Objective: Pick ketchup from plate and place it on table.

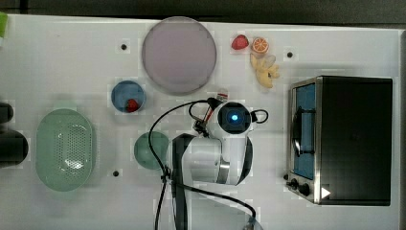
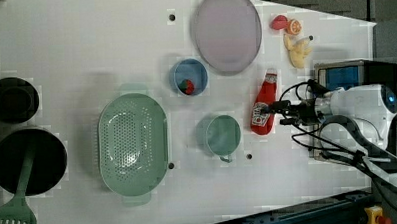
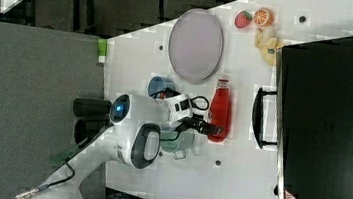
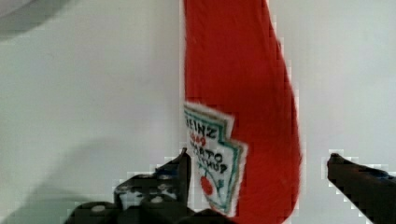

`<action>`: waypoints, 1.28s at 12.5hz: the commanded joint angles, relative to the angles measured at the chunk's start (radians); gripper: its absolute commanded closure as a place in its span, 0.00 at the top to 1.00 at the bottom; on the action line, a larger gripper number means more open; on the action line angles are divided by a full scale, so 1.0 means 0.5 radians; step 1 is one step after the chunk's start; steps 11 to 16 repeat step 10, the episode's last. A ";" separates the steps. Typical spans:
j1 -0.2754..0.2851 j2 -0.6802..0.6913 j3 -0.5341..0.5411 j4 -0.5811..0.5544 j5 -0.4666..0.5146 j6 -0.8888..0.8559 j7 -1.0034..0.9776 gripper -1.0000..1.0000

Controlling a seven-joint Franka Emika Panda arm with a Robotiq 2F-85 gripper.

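The ketchup [image 2: 264, 107] is a red bottle with a white cap, lying flat on the white table [image 1: 72, 62], off the plate and a little to its side. Its label [image 4: 215, 158] faces the wrist camera. My gripper [image 4: 257, 161] straddles the bottle's lower body and is open. One finger [image 4: 180, 168] sits close beside the label, and the other finger [image 4: 355, 179] stands apart from the red body. From the right view the gripper [image 3: 214, 129] is over the bottle's base end [image 3: 220, 112]. The pale lilac plate [image 1: 178, 55] has nothing on it.
A black toaster oven [image 1: 344, 139] stands close to the bottle on the top view's right. A blue bowl [image 1: 128, 96] with a red piece, a green cup [image 1: 151, 150] and a green colander [image 1: 64, 149] sit to the top view's left. A strawberry [image 1: 240, 42], orange slice and banana lie beyond.
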 commanded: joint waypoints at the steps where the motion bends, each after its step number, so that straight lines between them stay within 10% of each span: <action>1: 0.010 -0.224 0.036 0.138 0.016 -0.012 0.093 1.00; 10: 0.020 -0.505 0.079 0.870 0.016 -1.058 0.861 1.00; 16: 0.020 -0.505 0.079 0.870 0.016 -1.058 0.861 1.00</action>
